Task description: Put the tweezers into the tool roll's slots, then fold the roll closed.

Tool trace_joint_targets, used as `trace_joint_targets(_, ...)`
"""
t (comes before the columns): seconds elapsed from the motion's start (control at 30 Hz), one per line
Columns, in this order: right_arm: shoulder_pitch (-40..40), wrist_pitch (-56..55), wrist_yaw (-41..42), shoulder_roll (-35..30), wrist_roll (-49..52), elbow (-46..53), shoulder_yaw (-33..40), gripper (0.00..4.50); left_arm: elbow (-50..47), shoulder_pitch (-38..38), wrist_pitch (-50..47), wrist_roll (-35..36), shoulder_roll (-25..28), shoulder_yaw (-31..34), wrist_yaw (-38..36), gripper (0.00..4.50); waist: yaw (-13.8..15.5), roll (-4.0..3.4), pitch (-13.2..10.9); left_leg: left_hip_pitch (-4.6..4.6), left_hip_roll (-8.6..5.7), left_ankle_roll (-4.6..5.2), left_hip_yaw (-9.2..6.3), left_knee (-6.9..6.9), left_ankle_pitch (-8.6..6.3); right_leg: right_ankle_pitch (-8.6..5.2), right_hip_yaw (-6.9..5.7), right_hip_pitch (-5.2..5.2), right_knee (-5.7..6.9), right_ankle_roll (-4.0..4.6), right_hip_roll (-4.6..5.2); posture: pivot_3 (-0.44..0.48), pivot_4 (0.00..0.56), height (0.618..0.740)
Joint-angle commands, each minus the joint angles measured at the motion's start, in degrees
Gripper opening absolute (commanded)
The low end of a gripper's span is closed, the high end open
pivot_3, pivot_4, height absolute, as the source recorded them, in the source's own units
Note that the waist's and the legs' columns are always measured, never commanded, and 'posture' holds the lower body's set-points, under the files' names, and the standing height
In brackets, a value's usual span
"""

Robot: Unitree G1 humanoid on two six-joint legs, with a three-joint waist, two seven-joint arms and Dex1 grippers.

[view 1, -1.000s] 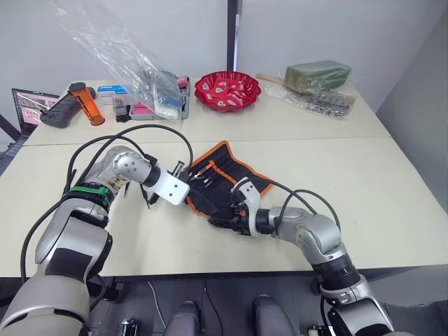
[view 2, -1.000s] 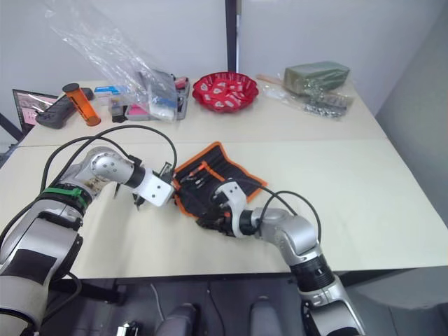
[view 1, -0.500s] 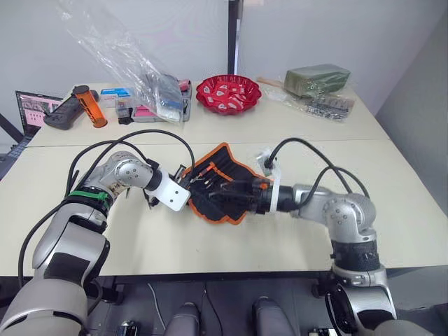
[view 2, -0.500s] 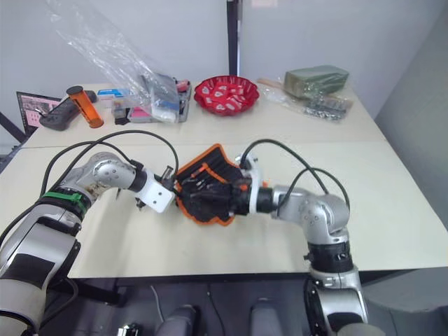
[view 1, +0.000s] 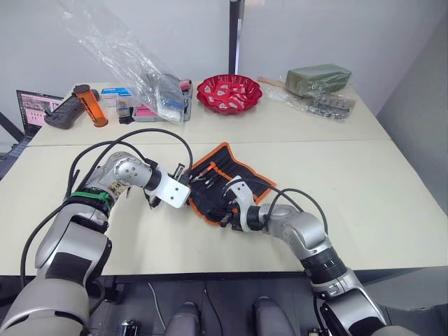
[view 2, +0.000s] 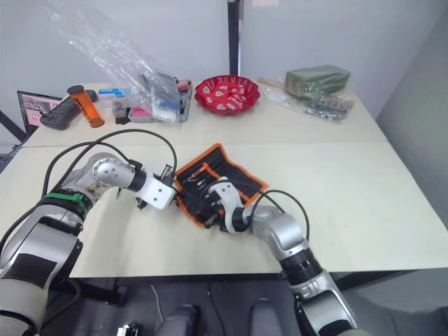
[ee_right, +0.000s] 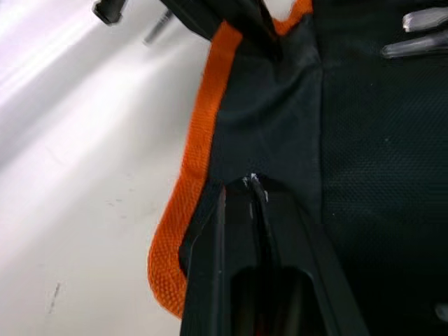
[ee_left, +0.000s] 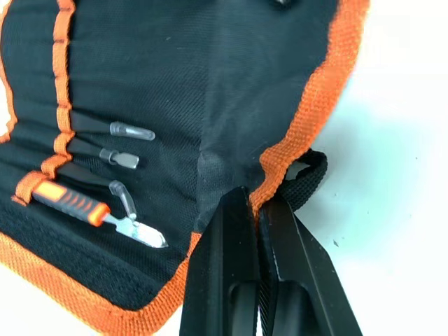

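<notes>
Some tweezers (ee_left: 115, 130) look tucked into the slots (ee_left: 63, 133) beside an orange-handled tool (ee_left: 70, 201), but more tools like them still lie behind the left arm, so the loading isn't done yet, the roll (view 1: 227, 187) lying open on the table (view 1: 392, 189). The left gripper (ee_left: 257, 210) is clamped on the roll's orange edge, and the right gripper (ee_right: 241, 192) is pinched shut on the black fabric near the same edge, further along. Well beyond both grippers sit a red bowl (view 1: 228, 92) and plastic bags (view 1: 119, 56), not in the way.
</notes>
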State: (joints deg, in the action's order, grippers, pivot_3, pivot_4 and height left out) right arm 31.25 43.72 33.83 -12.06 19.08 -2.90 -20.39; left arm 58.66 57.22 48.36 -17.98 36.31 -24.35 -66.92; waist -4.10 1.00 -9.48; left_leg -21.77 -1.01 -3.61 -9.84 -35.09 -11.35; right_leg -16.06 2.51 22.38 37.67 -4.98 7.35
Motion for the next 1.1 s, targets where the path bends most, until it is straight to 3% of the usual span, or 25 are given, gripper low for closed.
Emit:
trace_joint_targets(0.03, -1.41, -4.17, -0.76, -0.83, -5.91, -5.87, -3.18, 0.00, -1.93, -1.80, -8.15, 9.30, 0.95, 4.66, -10.53, 1.22, -0.13, 0.00, 0.00, 0.02, 0.00, 0.00, 0.00, 0.00, 0.00, 0.00, 0.00, 0.00, 0.00, 0.00, 0.00, 0.000, 0.150, 0.740)
trace_joint_targets(0.2, -2.06, -5.62, 0.90, -0.96, -7.01, -7.13, -3.74, 0.00, -9.46, -3.84, -27.66, 22.01, 4.15, 13.78, -19.33, 2.84, -0.80, 0.00, 0.00, 0.11, 0.01, 0.00, -0.02, 0.04, 0.00, 0.00, 0.00, -0.01, 0.11, 0.00, 0.00, 0.000, 0.150, 0.740)
trace_joint_targets(0.27, -2.32, -5.24, 1.68, -0.97, -6.88, -6.74, -3.65, 0.00, -16.54, -5.61, -40.79, 28.55, 5.60, 18.12, -20.53, 3.48, -0.79, 0.01, 0.01, 0.13, 0.01, 0.00, -0.06, 0.03, 0.00, 0.00, -0.01, -0.08, 0.11, 0.00, 0.00, 0.000, 0.150, 0.740)
trace_joint_targets(0.37, -2.64, -4.24, 2.62, -0.85, -6.31, -5.88, -3.35, 0.00, -29.78, -9.25, -57.69, 37.79, 5.28, 23.71, -17.29, 4.45, -0.72, 0.01, 0.01, 0.16, 0.00, 0.00, -0.11, 0.03, 0.00, 0.00, -0.01, -0.14, 0.13, 0.00, 0.00, 0.000, 0.150, 0.740)
trace_joint_targets(0.43, -2.70, -3.68, 3.03, -0.90, -6.14, -5.25, -3.22, 0.00, -36.66, -11.87, -64.35, 40.16, 3.69, 25.42, -12.32, 4.45, -0.51, 0.02, 0.02, 0.16, 0.00, 0.00, -0.14, 0.02, 0.00, 0.00, -0.01, -0.15, 0.16, 0.00, 0.00, 0.000, 0.150, 0.740)
trace_joint_targets(0.53, -2.73, -2.89, 3.37, -1.06, -6.09, -4.20, -3.00, 0.00, -43.86, -15.86, -69.36, 39.57, 1.16, 25.10, -5.51, 3.67, -0.25, 0.01, 0.02, 0.22, 0.00, 0.00, -0.13, 0.02, 0.00, 0.00, 0.00, -0.18, 0.12, 0.01, 0.00, 0.000, 0.150, 0.740)
trace_joint_targets(0.63, -2.67, -1.23, 3.01, -1.00, -5.58, -2.95, -2.02, 0.00, -46.78, -19.81, -68.49, 33.92, -1.35, 21.11, 0.49, 2.68, -0.04, 0.01, 0.02, 0.25, 0.00, 0.00, -0.11, 0.06, 0.00, 0.05, 0.00, -0.17, 0.10, 0.09, 0.00, 0.000, 0.150, 0.740)
trace_joint_targets(0.8, -3.27, 1.19, 3.83, -2.09, -4.96, 0.48, -1.59, 0.00, -46.10, -22.04, -68.51, 29.73, -6.81, 19.16, 10.52, 0.98, 0.69, 0.02, 0.02, 0.14, -0.02, -0.02, -0.10, 0.02, 0.01, 0.14, 0.00, -0.17, -0.03, 0.23, 0.00, 0.000, 0.150, 0.740)
trace_joint_targets(0.9, -3.61, 2.28, 3.82, -2.52, -4.77, 2.07, -1.04, 0.00, -45.57, -23.82, -67.52, 28.09, -8.09, 18.31, 12.78, 0.05, 0.61, 0.03, 0.03, 0.11, -0.02, -0.02, -0.10, 0.01, 0.01, 0.13, 0.00, -0.17, -0.09, 0.23, 0.00, 0.000, 0.150, 0.740)
trace_joint_targets(1.1, -3.74, 3.67, 3.82, -2.59, -4.08, 4.91, 0.16, 0.00, -44.01, -27.85, -63.82, 24.65, -8.64, 16.48, 15.25, 0.01, 0.63, 0.03, 0.03, 0.12, -0.02, -0.02, -0.09, 0.10, 0.01, 0.16, 0.00, -0.14, -0.10, 0.28, 0.00, 0.000, 0.150, 0.740)
